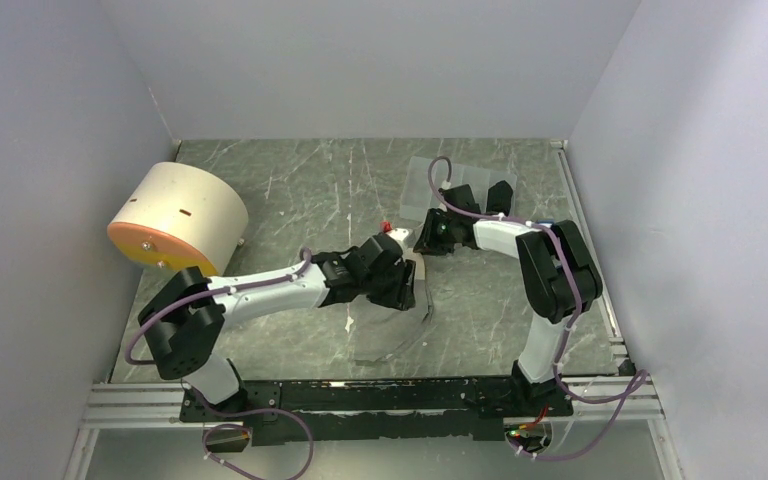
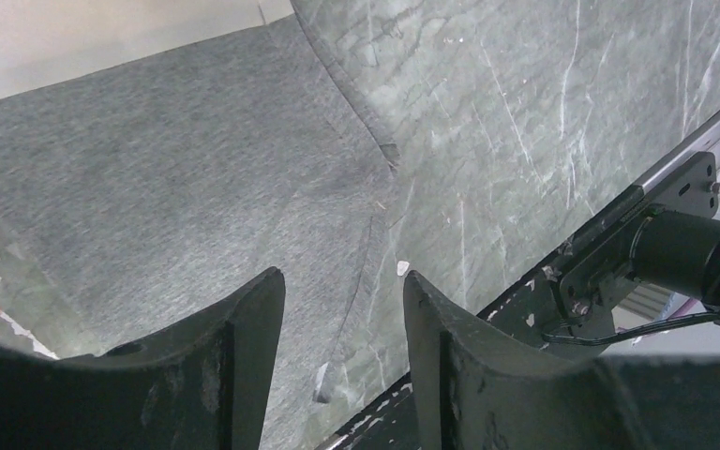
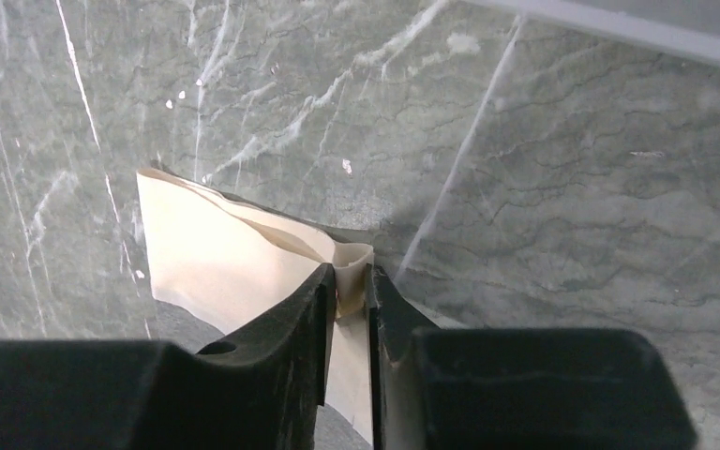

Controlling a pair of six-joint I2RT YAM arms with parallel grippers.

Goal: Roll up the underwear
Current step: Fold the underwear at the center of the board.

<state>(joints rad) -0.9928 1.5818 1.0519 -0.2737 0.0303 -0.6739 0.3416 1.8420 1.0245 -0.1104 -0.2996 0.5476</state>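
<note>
At the centre of the top view, between the two wrists, the underwear [image 1: 388, 328] is being seen lying flat on the table [image 1: 290, 180], its grey knit nearly lost against the marbled top. A cream band [image 3: 216, 253] along its edge is being pinched by the right gripper [image 3: 349, 277], whose jaws are closed on a raised fold of it. The left gripper [image 2: 344, 281] is being held over the grey cloth with its jaws apart and nothing between them. The cloth is being judged light, soft and limp, likely to sag or slide unless the band is gripped at two places; that band looks the firmest hold. A cream drum [image 1: 180, 215] is being noted well apart at left and a clear tray [image 1: 445, 185] near the right wrist at upper centre; only the crowded arms are being judged a likely hindrance.
</note>
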